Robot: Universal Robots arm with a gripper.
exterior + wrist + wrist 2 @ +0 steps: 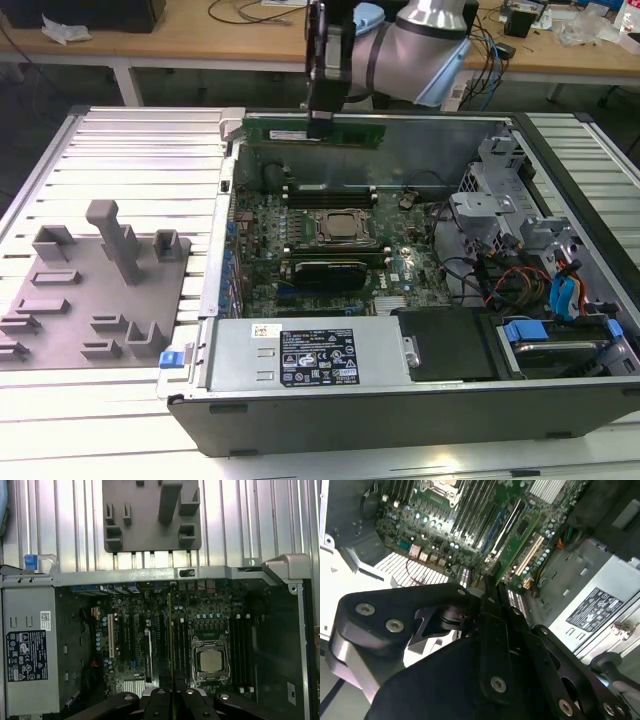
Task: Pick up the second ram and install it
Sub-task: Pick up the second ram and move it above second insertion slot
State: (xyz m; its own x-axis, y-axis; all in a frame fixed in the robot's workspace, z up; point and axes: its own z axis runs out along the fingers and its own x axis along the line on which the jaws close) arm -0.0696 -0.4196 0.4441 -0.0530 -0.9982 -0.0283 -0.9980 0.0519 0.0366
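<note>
Second ram (360, 132): long, narrow green stick, held level and on edge (chips too faint to pick out), pinched near mid-length by the pincer (320, 122), sticking out to either side.

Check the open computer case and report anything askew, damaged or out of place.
Nothing looks damaged or spilled. The second ram is out of any slot, held level by the gripper above the open case. The processor socket sits bare, with no cooler on it.

Silver arm (435, 18), blue joint cap (368, 14), black pincer (320, 122).
</note>
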